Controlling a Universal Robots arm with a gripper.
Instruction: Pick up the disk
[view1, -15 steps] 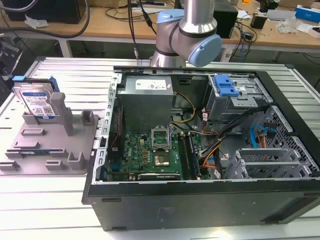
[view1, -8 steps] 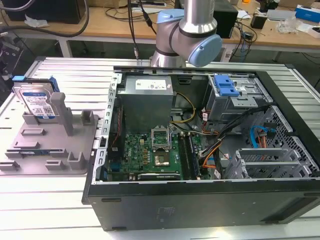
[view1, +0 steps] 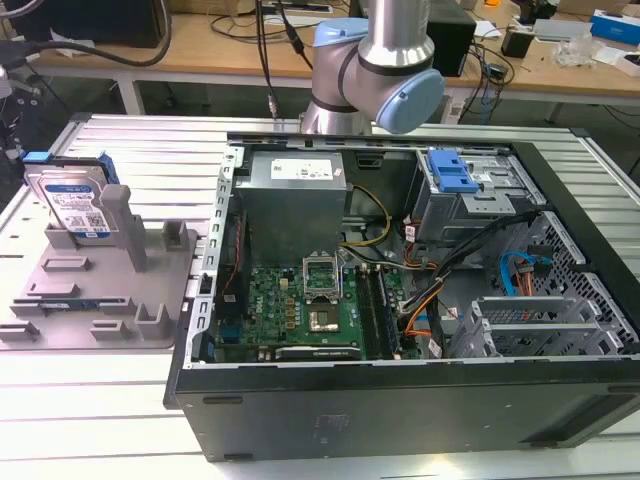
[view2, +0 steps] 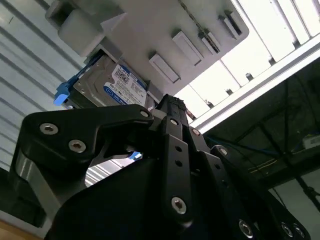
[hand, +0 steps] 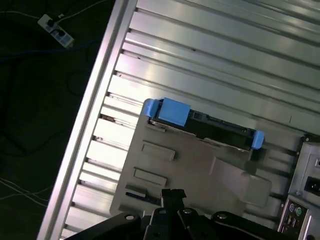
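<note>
the disk (view1: 72, 205) stands on edge in the fixture (view1: 120, 305) on the worktop (view1: 150, 150), at the exterior view's left. in the first wrist view the hand (hand: 173, 194) is clenched empty, the disk well ahead, long axis crosswise.

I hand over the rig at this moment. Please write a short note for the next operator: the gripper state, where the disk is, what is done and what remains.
Gripper: shut, holding nothing. In both wrist views it is aimed toward the grey fixture and is apart from it.
Disk: stands on edge in the fixture, behind an upright post, at the exterior view's left on the slotted metal table. The open computer case is beside it, to the exterior view's right.
Done: nothing shows as done; the disk is untouched.
Left: the whole pick, as the disk is not yet gripped or lifted.
</note>
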